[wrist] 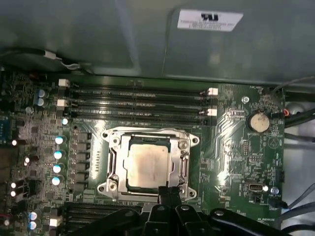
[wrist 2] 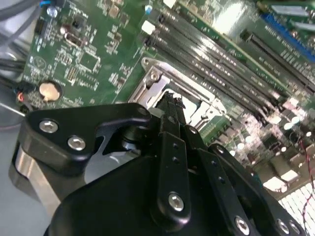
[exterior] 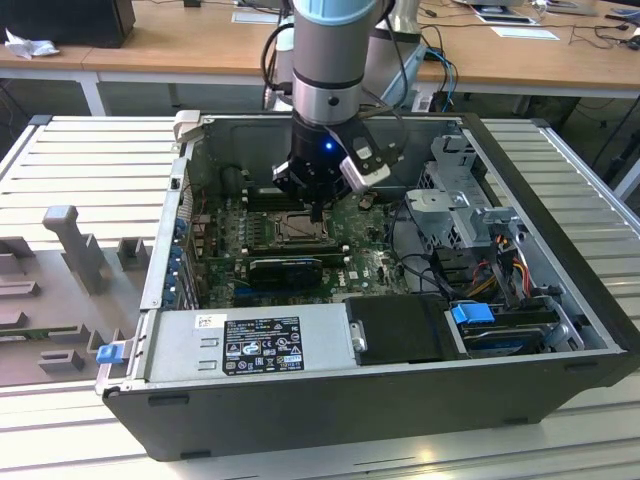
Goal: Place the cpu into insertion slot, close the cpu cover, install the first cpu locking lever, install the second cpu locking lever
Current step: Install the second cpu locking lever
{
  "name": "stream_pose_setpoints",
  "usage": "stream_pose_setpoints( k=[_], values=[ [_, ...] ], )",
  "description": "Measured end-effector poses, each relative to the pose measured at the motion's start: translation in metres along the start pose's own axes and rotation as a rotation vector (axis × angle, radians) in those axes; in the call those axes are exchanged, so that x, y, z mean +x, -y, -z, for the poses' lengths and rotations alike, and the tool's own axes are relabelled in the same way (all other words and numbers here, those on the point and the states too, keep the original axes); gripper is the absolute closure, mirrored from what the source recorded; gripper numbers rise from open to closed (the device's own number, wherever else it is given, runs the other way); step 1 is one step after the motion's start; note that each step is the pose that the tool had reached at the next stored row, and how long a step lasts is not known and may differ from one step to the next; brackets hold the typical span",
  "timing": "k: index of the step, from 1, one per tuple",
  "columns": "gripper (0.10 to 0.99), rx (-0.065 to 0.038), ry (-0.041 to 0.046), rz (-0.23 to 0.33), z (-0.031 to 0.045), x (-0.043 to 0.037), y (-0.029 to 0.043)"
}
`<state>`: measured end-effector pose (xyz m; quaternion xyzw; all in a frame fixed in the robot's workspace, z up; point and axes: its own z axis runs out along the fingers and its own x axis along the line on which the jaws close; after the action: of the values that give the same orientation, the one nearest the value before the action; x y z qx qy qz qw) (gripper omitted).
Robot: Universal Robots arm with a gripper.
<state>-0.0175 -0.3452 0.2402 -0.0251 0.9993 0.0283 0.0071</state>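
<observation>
The cpu [wrist: 146, 166] already lies flat in the insertion slot [wrist: 183, 167], its pale, dull metal top showing through the square window of the cpu cover [wrist: 147, 133], a thin silvery-grey frame lying down over it. The gripper [wrist: 168, 192] hangs just at the near rim of the socket with its black jaws clenched together, grasping nothing. Judging by this, the work is at the cover or a lever: press straight down, gently, keeping clear of the green motherboard [wrist: 236, 147] parts beside it.
</observation>
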Motion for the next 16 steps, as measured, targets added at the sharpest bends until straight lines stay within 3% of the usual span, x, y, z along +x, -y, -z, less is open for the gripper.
stream_pose_setpoints(
  k=[2, 4, 8, 16],
  values=[
    [0.980, -0.008, 0.0004, 0.000, -0.0016, 0.0002, 0.0036],
    [0.980, -0.019, 0.0010, 0.000, -0.0025, 0.0007, 0.0131],
    [0.980, -0.021, 0.0009, 0.001, -0.0033, 0.0040, 0.0245],
    [0.980, -0.048, 0.0010, 0.019, -0.0049, 0.0324, 0.0278]
  ],
)
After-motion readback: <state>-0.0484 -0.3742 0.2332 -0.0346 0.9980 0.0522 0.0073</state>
